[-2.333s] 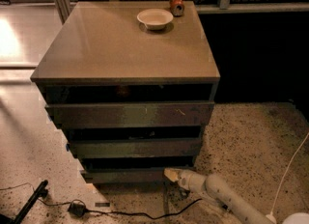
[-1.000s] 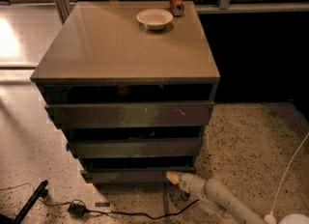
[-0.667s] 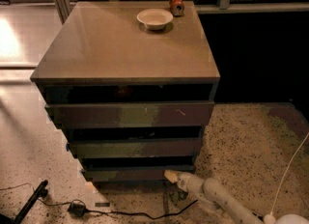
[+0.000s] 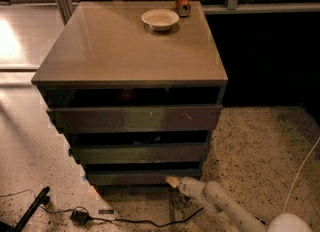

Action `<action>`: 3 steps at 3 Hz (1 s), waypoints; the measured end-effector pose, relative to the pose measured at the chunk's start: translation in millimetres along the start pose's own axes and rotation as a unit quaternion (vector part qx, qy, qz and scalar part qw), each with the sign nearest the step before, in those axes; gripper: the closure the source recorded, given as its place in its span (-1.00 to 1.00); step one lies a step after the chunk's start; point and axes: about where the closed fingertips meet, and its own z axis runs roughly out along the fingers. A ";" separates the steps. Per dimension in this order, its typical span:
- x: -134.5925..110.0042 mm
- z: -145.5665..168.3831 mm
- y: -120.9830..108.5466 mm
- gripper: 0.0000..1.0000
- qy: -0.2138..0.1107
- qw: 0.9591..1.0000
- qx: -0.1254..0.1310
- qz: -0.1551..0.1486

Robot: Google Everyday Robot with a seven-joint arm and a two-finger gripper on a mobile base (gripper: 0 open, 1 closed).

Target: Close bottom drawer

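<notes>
A tan-topped cabinet (image 4: 45,81) stood on a speckled floor (image 4: 250,141), seen from above and in front. Three dark grey-brown drawer fronts without handles were stacked on its near face.

The bottom drawer (image 4: 130,178) sat at the foot of the cabinet, just above the floor. Its flat plank front faced the camera, and its long axis ran left to right across the view, level with the floor. A dark strip of shadow separated it from the middle drawer (image 4: 140,153) above, which lay in turn below the top drawer (image 4: 135,118). How far the bottom drawer stood out could not be told from this angle.

The gripper (image 4: 173,181) was low on the right, at the bottom drawer's front and to the right of its middle. Its fingers looked pressed together into one narrow pale tip, with nothing held between them. The tip pointed left towards the plank and appeared to touch its lower edge. The white arm (image 4: 225,207) ran from the gripper down to the lower right corner.

On the tabletop (image 4: 125,51), near the far edge, a shallow white bowl (image 4: 160,19) sat beside a small reddish can (image 4: 183,4). A dark cable (image 4: 125,221) trailed over the floor at lower left, and a thin white cable (image 4: 301,172) curved at the right.
</notes>
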 end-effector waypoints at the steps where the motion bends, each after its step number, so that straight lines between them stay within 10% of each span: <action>1: 11.1 -22.0 -3.4 1.00 0.010 1.000 -0.002 0.008; 3: 38.4 -77.2 -3.6 1.00 -0.002 0.999 -0.018 0.035</action>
